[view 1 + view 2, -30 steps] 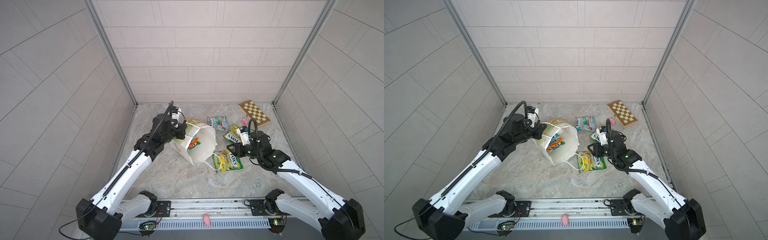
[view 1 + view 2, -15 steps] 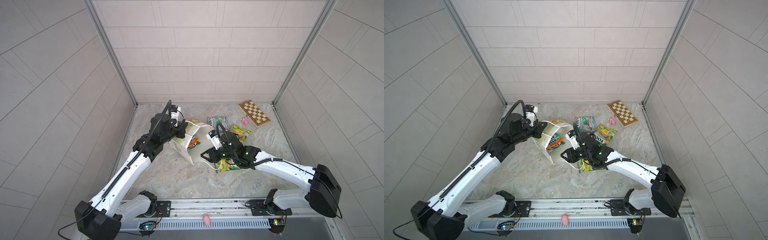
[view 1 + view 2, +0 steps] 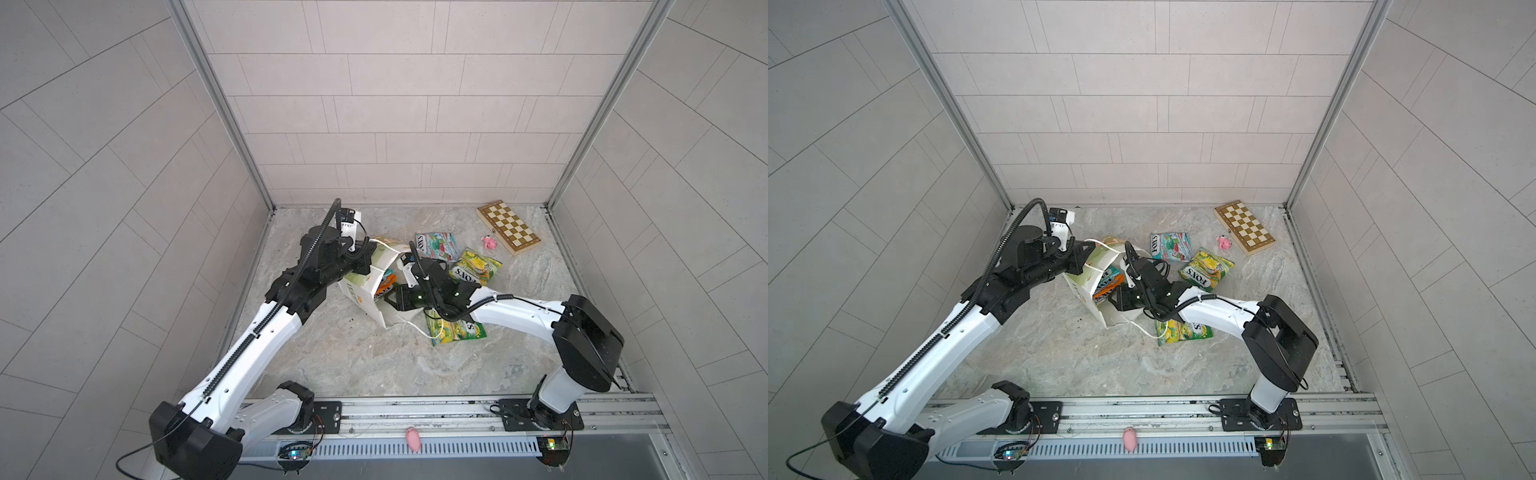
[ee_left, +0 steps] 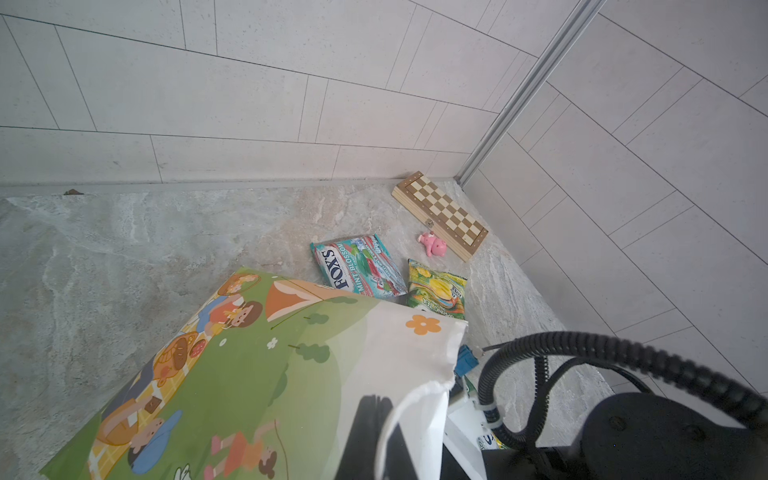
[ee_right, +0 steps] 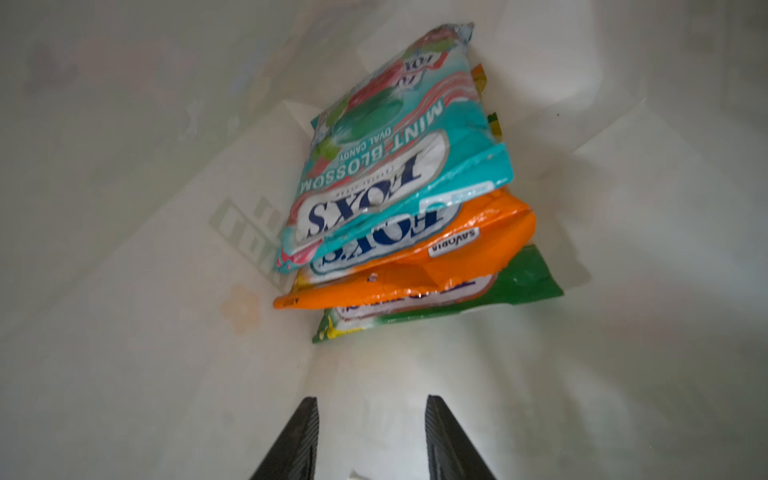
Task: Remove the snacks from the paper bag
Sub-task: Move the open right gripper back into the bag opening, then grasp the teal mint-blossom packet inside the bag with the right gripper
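Observation:
The white paper bag (image 3: 360,293) lies tipped on its side, mouth towards the right. My left gripper (image 3: 365,261) is shut on its upper rim, and in the left wrist view the dark fingers (image 4: 372,419) pinch the white paper by a cord handle. My right gripper (image 5: 372,401) is open inside the bag's mouth, with nothing between its fingers. Ahead of it lies a stack of snacks: a teal packet (image 5: 386,166), an orange one (image 5: 436,266) and a green one (image 5: 478,299). Three more snacks lie on the floor: teal (image 3: 436,246), yellow-green (image 3: 476,266) and yellow-green (image 3: 457,332), the last partly under the right arm.
A wooden chessboard (image 3: 508,227) lies at the back right, with a small pink toy (image 3: 489,242) beside it. Another pink toy (image 3: 412,438) sits on the front rail. Tiled walls close in the left, back and right sides.
My right arm has swung left from the packets on the floor into the bag's mouth, and its jaws have narrowed a little. The left gripper keeps hold of the bag's rim.

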`<control>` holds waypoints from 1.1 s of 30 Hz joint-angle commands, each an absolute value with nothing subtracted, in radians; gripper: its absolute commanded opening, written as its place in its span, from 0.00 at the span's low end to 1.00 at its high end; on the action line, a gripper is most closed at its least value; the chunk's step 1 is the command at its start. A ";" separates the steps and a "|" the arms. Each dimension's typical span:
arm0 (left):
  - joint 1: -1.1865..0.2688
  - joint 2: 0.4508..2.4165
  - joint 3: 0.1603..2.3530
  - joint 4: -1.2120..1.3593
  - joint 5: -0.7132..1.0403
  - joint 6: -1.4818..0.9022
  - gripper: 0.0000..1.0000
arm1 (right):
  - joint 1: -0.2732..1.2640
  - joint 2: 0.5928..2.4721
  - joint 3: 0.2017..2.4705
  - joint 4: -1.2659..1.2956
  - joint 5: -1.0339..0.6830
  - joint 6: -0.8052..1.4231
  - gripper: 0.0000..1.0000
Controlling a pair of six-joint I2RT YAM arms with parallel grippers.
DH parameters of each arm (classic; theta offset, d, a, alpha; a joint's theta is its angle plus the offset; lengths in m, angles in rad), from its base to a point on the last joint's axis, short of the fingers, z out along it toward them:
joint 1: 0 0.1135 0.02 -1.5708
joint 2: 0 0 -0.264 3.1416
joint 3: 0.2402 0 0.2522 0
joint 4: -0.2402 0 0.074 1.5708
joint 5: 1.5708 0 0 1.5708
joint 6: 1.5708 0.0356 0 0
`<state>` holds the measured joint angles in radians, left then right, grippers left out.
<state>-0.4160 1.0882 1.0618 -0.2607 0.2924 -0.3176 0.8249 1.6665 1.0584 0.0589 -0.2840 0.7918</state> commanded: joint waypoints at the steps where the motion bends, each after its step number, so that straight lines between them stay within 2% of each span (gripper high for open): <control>1: -0.407 1.065 1.053 -0.232 0.308 -0.310 0.00 | 0.831 1.696 1.086 0.199 -0.226 0.949 0.44; 10: -0.404 1.066 1.051 -0.232 0.312 -0.308 0.00 | 0.831 1.788 1.114 0.356 -0.186 1.131 0.43; 21: -0.403 1.063 1.051 -0.230 0.313 -0.306 0.00 | 0.825 1.846 1.156 0.303 -0.102 1.179 0.43; 33: -0.403 1.062 1.049 -0.226 0.328 -0.308 0.00 | 0.807 1.944 1.253 0.240 -0.125 1.209 0.45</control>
<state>-0.4107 1.0863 1.0615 -0.2584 0.3172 -0.3161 0.8104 1.9137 1.2228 0.2771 -0.1310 1.1839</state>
